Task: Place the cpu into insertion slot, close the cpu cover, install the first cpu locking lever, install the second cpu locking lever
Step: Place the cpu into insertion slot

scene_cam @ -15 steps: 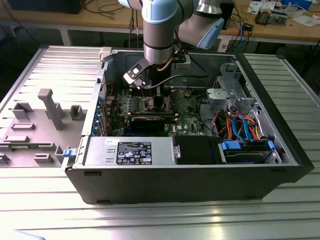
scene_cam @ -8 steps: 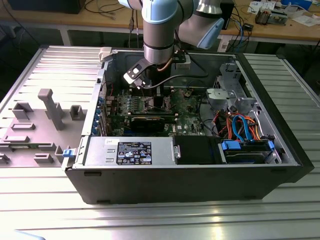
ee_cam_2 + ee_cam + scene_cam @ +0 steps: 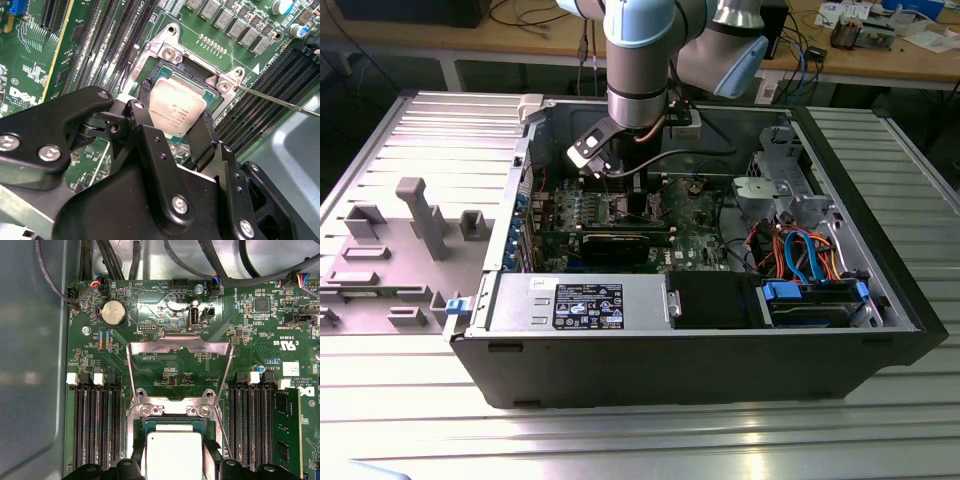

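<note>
**Over the insertion slot (image 3: 167, 50): cpu (image 3: 177, 106) gripped by the claw (image 3: 176, 110)**

Inside the computer case (image 3: 720, 350), the claw pinches the cpu between its two black fingers (image 3: 145, 92), one on each opposite edge. The cpu lies directly over the insertion slot, silver face up. Whether it is fully seated cannot be told. The cpu cover (image 3: 180, 340) is swung open, clear of the slot. A thin locking lever (image 3: 280, 102) juts out beside the slot.

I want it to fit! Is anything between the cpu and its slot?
Nothing visible does. The gripper holds the cpu at the insertion slot, and the cpu cover stands open, clear of it.
</note>
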Robot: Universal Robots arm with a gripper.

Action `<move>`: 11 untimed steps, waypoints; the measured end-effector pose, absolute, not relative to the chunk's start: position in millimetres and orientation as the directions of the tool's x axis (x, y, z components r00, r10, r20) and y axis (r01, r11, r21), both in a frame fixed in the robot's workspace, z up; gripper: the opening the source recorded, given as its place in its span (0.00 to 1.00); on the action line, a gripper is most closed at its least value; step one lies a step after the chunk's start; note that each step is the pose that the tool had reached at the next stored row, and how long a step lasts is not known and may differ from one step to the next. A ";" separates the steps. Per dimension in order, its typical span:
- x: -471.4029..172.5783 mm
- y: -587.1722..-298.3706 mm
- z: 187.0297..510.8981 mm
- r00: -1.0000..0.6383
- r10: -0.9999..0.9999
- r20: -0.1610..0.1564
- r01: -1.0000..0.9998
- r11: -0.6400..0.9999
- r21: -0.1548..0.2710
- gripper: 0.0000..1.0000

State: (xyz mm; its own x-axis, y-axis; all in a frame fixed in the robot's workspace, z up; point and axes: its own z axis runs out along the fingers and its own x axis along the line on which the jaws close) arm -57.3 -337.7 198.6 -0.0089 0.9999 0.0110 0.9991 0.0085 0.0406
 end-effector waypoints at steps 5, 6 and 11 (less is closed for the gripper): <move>-57.3 -337.7 198.5 -0.009 1.000 0.011 0.999 0.009 0.041 0.54; -57.3 -337.7 198.5 -0.009 1.000 0.011 0.999 0.008 0.041 0.54; -57.3 -337.7 198.4 -0.009 1.000 0.011 0.999 0.008 0.041 0.54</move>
